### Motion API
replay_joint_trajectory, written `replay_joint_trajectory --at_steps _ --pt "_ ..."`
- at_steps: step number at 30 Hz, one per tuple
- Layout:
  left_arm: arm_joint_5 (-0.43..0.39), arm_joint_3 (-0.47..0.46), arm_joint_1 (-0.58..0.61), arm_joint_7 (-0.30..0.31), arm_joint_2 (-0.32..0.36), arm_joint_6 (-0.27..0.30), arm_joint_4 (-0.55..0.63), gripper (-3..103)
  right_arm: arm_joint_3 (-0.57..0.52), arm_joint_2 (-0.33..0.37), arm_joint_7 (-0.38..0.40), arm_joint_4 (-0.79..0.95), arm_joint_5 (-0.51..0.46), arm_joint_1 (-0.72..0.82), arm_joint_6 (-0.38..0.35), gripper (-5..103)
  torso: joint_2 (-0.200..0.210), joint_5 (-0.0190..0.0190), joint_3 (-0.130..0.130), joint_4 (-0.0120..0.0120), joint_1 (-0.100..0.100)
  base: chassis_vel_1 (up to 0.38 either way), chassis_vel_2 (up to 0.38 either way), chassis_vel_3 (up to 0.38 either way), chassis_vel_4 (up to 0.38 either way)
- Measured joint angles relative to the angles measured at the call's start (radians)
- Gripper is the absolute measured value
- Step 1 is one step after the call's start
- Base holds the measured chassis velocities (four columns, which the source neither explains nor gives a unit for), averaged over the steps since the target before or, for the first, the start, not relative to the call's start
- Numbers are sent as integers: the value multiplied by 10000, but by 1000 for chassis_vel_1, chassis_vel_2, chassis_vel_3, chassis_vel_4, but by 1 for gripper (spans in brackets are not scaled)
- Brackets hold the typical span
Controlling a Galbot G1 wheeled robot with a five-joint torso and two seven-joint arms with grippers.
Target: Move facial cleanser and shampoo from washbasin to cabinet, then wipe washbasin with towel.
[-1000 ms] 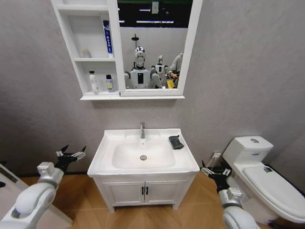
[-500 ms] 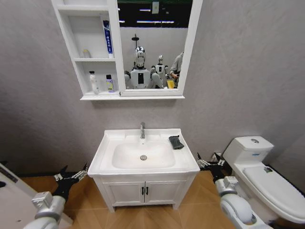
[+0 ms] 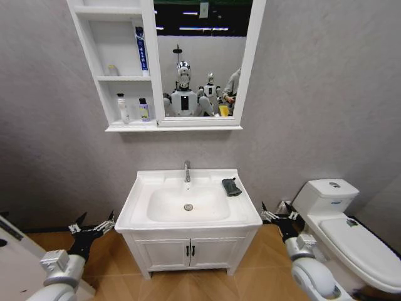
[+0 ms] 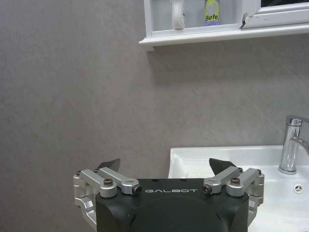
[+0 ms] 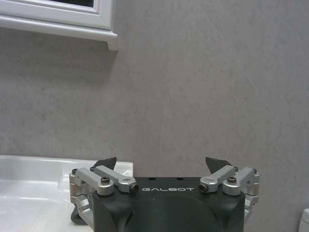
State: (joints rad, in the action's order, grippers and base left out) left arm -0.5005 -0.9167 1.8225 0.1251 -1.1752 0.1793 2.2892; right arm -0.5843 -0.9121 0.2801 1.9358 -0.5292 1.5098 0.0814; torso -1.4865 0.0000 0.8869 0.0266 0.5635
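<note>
White ceramic washbasin [image 3: 241, 213] cleared of bottles; two small bottles [image 3: 133, 109] shelved in white wall cabinet [image 3: 86, 44]. Dark grey folded towel [image 3: 231, 187] on rim, wiping pending. Left gripper [image 3: 93, 226] and right gripper [image 3: 279, 214] low, fingers spread, empty.

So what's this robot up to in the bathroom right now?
Nothing is being handled. The left gripper and right gripper hang open and empty, low on either side of the washbasin. Two bottles already stand on the lowest shelf of the cabinet. The dark towel lies untouched on the basin's right rim, so wiping hasn't begun.
</note>
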Motion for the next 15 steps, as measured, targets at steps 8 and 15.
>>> replay_joint_trajectory --at_steps 8,15 --pt "-12 12 -19 -9 17 8 -18 100 1623 754 834 -717 -3117 -3161 -3295 100 0 -1 1 0 0 0 0 0 0" --pt "-21 17 -26 -15 22 14 -27 100 3891 580 1717 -2399 -4296 -6071 -4625 100 2 0 2 -3 2 0 0 0 0"
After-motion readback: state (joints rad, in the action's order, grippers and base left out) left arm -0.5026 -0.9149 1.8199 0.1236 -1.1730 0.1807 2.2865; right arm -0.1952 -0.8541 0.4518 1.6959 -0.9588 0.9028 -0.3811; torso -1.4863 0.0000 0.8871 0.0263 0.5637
